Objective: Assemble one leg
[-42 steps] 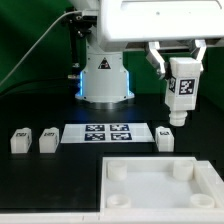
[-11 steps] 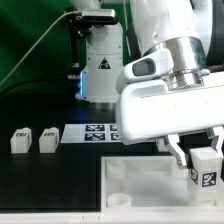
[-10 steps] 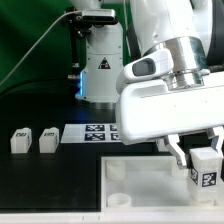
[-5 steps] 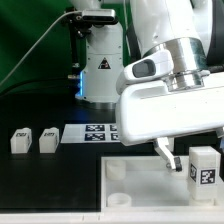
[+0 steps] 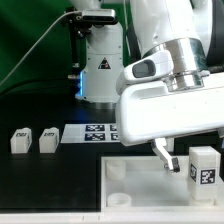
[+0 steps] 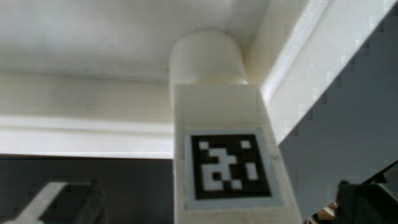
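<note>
A small white leg (image 5: pixel 203 165) with a black-and-white tag stands upright at the near corner of the large white panel (image 5: pixel 135 195), on the exterior view's right. My gripper (image 5: pixel 198 160) is open around it. One finger (image 5: pixel 162 154) stands clear of the leg's side; the other is out of view past the frame edge. In the wrist view the leg (image 6: pixel 217 120) fills the middle, its rounded end down on the panel (image 6: pixel 89 100). My gripper (image 6: pixel 205 205) has fingertips (image 6: pixel 45 203) apart at both sides, not touching the leg.
Two more small white legs (image 5: pixel 20 140) (image 5: pixel 48 139) lie on the black table at the exterior view's left. The marker board (image 5: pixel 92 132) lies behind the panel. The robot base (image 5: pixel 100 75) stands at the back. My arm's white body (image 5: pixel 170 100) hides the table's right part.
The fingers have opened off the leg: the visible finger moved away to the exterior view's left, and the leg stands free on the panel. Earlier the arm carried it down from above.
</note>
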### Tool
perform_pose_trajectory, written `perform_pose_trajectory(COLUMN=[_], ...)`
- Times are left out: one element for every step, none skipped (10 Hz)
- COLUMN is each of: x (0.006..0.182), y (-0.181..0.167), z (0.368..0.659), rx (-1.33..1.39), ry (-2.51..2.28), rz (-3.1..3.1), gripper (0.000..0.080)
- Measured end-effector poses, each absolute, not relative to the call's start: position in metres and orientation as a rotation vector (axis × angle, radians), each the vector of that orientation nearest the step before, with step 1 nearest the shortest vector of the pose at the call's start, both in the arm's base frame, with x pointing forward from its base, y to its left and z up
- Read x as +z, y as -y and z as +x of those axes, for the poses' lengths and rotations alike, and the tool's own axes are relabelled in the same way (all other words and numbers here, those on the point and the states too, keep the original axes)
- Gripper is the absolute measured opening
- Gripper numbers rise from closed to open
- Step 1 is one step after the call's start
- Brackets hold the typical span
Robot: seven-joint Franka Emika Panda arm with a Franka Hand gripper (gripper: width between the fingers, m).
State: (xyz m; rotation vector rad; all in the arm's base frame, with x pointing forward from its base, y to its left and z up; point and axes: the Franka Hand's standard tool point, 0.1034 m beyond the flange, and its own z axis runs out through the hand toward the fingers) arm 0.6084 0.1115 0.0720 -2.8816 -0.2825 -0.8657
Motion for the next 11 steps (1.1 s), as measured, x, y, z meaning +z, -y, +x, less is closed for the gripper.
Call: perform_pose_trajectory(x=[0.072,0.072,0.072,0.07,0.079,0.095,0.095,0.098,0.103,0.101,0.101], y=[-0.111,-0.111,-0.111,-0.114,-0.121,-0.119,-0.117,-0.117,-0.118,-0.118,-0.118], z=[0.608,0.608,0.608,0.607,0.609,0.616,0.612,0.611,0.612,0.609,0.605], rx=[-0.866,-0.866,-0.865,-0.82,-0.68,-0.673,-0.543,-0.38,-0.241,-0.108,0.059], ry=[0.283,0.282,0.283,0.272,0.249,0.256,0.267,0.275,0.28,0.295,0.305], rz=[-2.882,-2.882,-2.882,-2.888,-2.902,-2.908,-2.923,-2.93,-2.929,-2.926,-2.915], gripper=[0.0649,0.0649,0.0649,0.0649,0.0649,0.0649,0.0649,0.0649,0.0649,0.0649,0.0649])
